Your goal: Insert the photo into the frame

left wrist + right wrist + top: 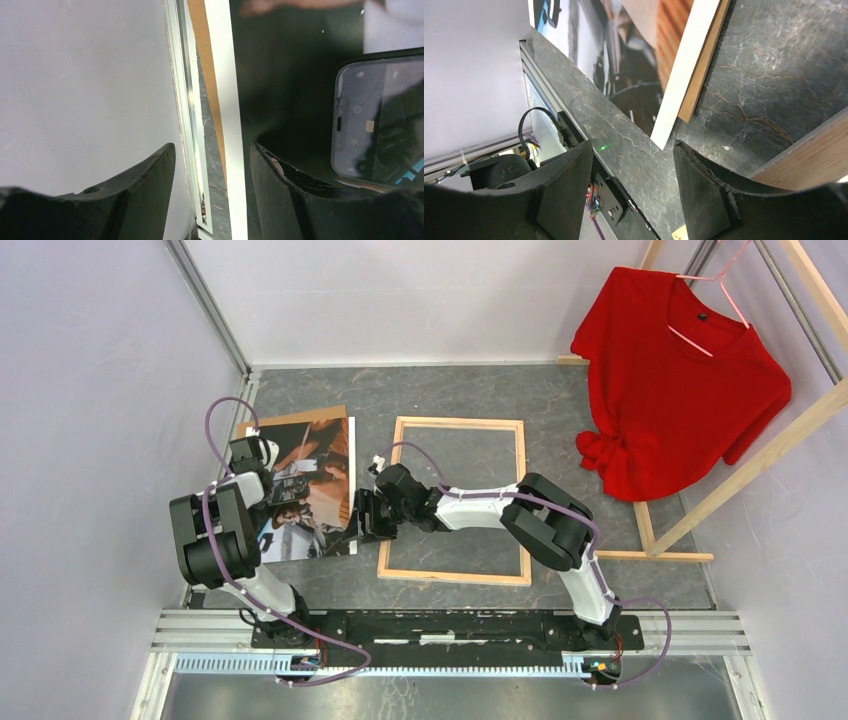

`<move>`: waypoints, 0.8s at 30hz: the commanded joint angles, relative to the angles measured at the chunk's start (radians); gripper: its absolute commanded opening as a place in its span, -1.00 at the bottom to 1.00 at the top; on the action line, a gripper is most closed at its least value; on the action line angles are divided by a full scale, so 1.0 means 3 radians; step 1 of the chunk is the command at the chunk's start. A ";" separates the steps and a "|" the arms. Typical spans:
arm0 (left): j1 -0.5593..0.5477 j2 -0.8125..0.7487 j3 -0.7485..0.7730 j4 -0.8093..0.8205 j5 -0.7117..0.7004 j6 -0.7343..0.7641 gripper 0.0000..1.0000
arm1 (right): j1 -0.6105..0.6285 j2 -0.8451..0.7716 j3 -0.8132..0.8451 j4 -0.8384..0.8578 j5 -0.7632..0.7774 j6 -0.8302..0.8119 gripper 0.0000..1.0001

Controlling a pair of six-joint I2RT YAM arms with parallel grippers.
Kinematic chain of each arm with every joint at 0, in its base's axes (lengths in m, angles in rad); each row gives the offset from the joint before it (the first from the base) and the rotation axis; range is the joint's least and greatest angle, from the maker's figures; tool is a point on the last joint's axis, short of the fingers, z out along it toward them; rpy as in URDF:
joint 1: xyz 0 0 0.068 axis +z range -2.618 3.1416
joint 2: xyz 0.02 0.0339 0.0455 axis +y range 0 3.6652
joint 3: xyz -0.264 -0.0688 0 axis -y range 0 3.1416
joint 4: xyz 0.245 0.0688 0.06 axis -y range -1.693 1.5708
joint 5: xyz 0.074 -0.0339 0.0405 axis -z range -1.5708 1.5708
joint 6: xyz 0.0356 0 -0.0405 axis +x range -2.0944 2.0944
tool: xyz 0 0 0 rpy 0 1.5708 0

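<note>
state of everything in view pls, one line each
photo: flat, face up, not framed
hardboard: flat, under photo
frame: flat, wood side up, empty
left gripper: open, over photo's left edge
right gripper: open, by photo's near-right corner
red shirt: hanging on rack

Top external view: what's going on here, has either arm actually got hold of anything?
Nothing is held. The large printed paper photo of people and a phone lies picture-up on a brown hardboard sheet, beside the light-wood rectangular frame, which lies empty on the grey table. The left gripper is open over the photo's left edge. The right gripper is open at its near right corner, between photo and frame.
</note>
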 commanded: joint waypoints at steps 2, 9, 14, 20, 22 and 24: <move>-0.0003 0.0131 -0.0126 -0.0286 0.0420 -0.0057 0.29 | 0.0049 -0.0139 0.0250 -0.0404 0.0208 -0.0232 0.34; -0.0002 0.0113 -0.0127 -0.0307 0.0430 -0.0057 0.29 | 0.0128 0.0116 0.0476 -0.0547 0.0207 -0.0266 0.34; -0.0006 0.0107 -0.0127 -0.0308 0.0445 -0.0052 0.29 | 0.0168 0.0204 0.0606 -0.0832 0.0316 -0.0313 0.33; -0.0002 0.0117 -0.0117 -0.0320 0.0471 -0.0047 0.29 | 0.0201 0.0189 0.0628 -0.1034 0.0506 -0.0358 0.33; -0.0006 0.0121 -0.0119 -0.0318 0.0476 -0.0052 0.28 | 0.0212 0.0241 0.0653 -0.1013 0.0444 -0.0320 0.33; -0.0002 0.0125 -0.0118 -0.0317 0.0485 -0.0050 0.28 | 0.0224 0.0295 0.0648 -0.0905 0.0346 -0.0243 0.33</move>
